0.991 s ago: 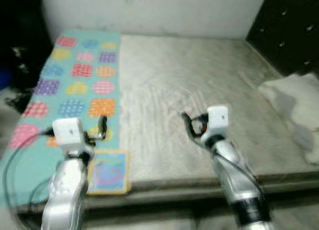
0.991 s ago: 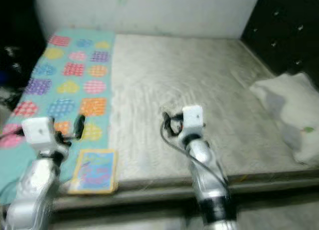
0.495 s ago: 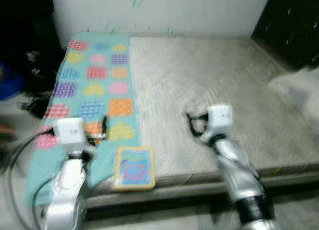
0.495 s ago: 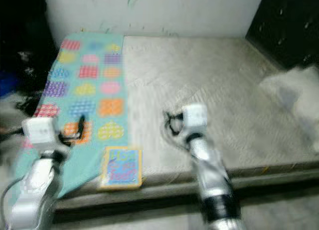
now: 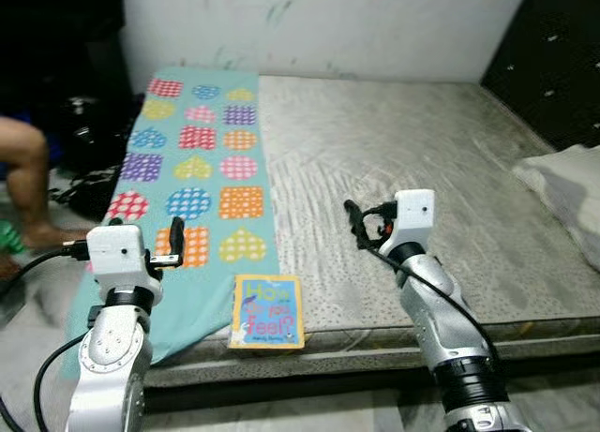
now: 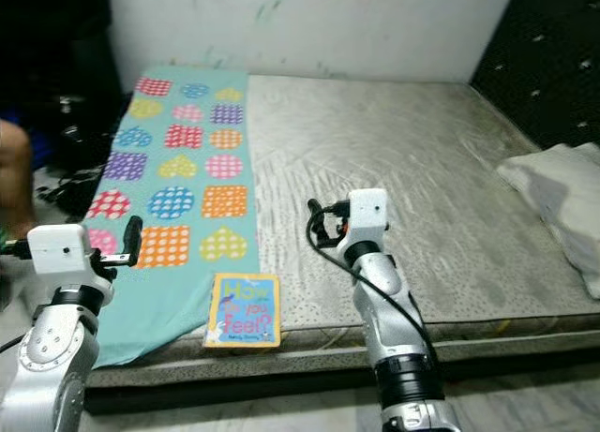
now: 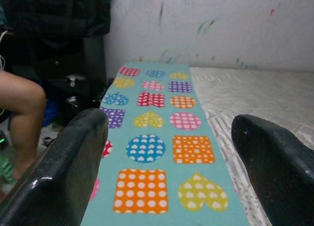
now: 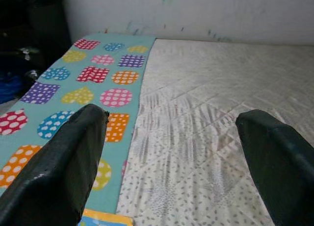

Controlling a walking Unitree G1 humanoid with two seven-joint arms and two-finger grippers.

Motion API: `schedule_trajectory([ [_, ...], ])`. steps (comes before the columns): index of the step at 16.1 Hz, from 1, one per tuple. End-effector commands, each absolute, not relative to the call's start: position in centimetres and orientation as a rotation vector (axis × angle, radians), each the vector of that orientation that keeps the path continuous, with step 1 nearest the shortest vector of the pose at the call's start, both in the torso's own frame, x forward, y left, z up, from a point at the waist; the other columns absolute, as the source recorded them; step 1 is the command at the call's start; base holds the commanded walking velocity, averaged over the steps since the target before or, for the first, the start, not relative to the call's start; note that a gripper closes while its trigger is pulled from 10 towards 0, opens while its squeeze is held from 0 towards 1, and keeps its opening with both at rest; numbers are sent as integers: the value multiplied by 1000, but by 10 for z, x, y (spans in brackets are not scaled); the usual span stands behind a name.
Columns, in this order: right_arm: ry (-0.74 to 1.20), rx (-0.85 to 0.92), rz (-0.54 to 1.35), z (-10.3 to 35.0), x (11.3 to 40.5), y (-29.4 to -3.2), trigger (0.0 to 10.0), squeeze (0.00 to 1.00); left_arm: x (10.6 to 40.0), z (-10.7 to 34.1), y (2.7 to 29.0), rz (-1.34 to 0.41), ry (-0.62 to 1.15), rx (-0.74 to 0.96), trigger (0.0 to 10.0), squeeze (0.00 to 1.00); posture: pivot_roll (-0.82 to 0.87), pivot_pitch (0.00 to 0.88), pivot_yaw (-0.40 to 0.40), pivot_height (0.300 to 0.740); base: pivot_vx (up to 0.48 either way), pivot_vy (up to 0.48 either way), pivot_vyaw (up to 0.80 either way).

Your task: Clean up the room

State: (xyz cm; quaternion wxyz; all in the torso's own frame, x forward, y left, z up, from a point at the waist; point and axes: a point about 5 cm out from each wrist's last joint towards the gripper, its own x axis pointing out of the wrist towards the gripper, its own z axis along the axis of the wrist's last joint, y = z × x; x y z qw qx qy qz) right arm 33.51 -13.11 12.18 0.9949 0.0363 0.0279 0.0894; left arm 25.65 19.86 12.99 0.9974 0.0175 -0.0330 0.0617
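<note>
Grey quilted fabric, stitched in a diamond pattern, covers the bare mattress, which runs from the pale marked wall to the near edge where the robot stands. Along the mattress's left edge lies a turquoise cloth, a long rectangular strip printed with hearts and squares of dotted and checked fill in red, orange, yellow, blue and purple; its near end hangs over the mattress's front left corner. A thin, flat children's book with a yellow border and blue cover rests at the front edge of the mattress, just beside the cloth's right margin and partly overhanging the edge. A soft white pillow, creased and rumpled, sits against the right edge, below a dark tufted headboard panel. The left gripper is held above the cloth's near end, its two glossy black fingers spread wide apart with nothing between them. The right gripper is raised over the middle of the mattress, near the front edge, fingers likewise parted and empty. A person's bare knee shows at the far left, beside dark clutter on the floor.
</note>
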Motion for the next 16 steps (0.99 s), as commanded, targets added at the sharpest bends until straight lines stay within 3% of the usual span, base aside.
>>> schedule_trajectory([
  [1, 55, 82, 156, 125, 338, -137, 10000, 0, 258, 133, 195, 99, -71, 18, 10000, 0, 5, 0, -74, 740, 0, 0, -800],
  [4, 44, 54, 158, 124, 334, -143, 10000, 0, 255, 128, 190, 80, -46, -6, 10000, 0, -3, 29, -67, 740, 0, 0, -675],
  [6, 65, 51, 139, 116, 328, -148, 10000, 0, 249, 123, 186, 58, -30, -43, 10000, 0, -1, 26, -68, 740, 0, 0, 0],
  [12, 79, 52, 230, 114, 327, -126, 10000, 0, 244, 121, 180, 72, -22, -75, 10000, 0, 26, 57, -106, 740, 0, 0, 0],
  [16, 112, 58, 215, 106, 319, -129, 10000, 0, 243, 119, 175, 54, -12, -89, 10000, 0, 14, 70, -102, 740, 0, 0, -800],
])
